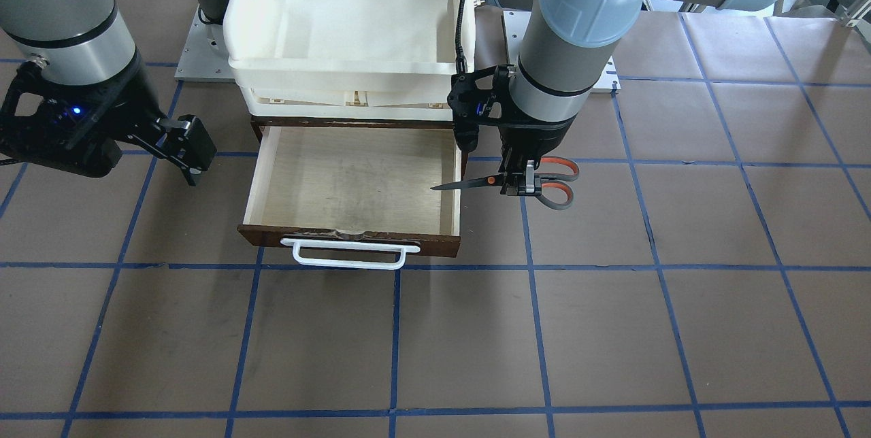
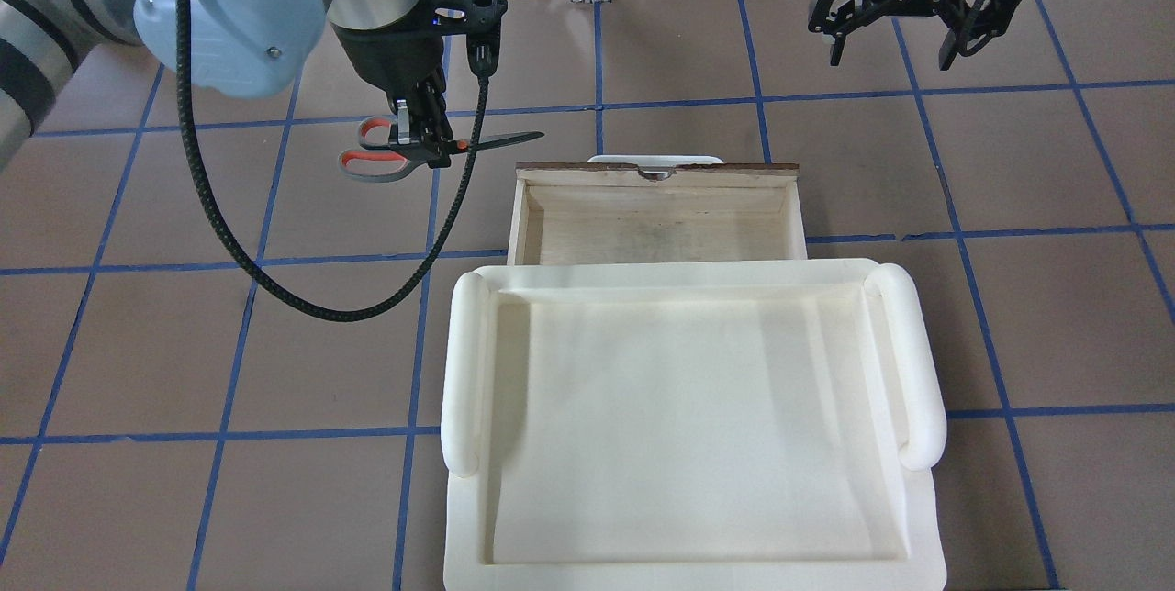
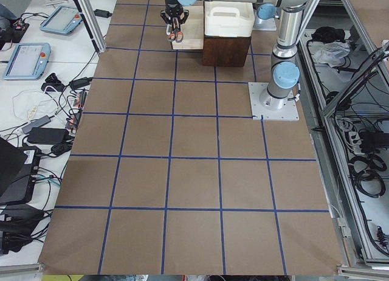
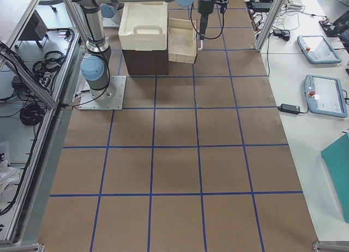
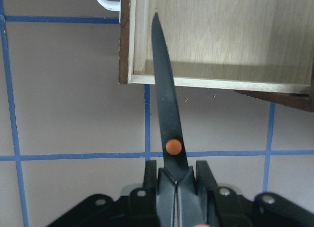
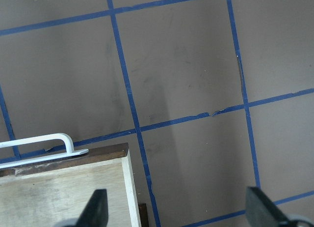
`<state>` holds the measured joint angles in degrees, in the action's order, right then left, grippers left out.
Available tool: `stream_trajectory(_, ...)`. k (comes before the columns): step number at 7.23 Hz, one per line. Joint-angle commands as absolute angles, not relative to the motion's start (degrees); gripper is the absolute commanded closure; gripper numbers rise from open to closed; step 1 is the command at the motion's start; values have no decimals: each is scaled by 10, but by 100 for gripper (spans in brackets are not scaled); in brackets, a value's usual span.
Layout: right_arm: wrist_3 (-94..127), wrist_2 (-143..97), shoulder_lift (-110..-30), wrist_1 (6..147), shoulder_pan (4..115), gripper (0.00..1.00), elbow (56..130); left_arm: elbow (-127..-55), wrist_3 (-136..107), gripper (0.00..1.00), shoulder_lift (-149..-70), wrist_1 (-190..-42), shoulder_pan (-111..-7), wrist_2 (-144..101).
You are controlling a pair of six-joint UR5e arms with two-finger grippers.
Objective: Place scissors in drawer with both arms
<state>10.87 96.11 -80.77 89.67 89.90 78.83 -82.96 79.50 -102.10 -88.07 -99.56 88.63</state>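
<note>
Just beside the open drawer (image 1: pixel 354 179), the scissors (image 1: pixel 491 180) hang level, pinched behind the pivot by the left pincer (image 1: pixel 522 186), tip over the side wall. We should carry them well inside before releasing; the right pincer (image 2: pixel 892 50) hangs spread.

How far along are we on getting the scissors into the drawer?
Done: the drawer stands open with a bare floor, and the left pincer is shut on the scissors near their pivot. In hand: the blade tip reaches over the drawer's side wall; the handles are outside it. To do: carry them fully over the drawer and release. The right pincer hangs open and empty on the far side.
</note>
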Motion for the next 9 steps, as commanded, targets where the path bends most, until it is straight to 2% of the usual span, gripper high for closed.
stream_trajectory(1, 109, 959, -808, 900, 899, 0, 790, -830, 788, 100, -1023, -881, -1002, 885)
stream_trajectory(9, 99, 968, -820, 902, 900, 0, 789, -843, 672, 100, -1085, -796, -1140, 879)
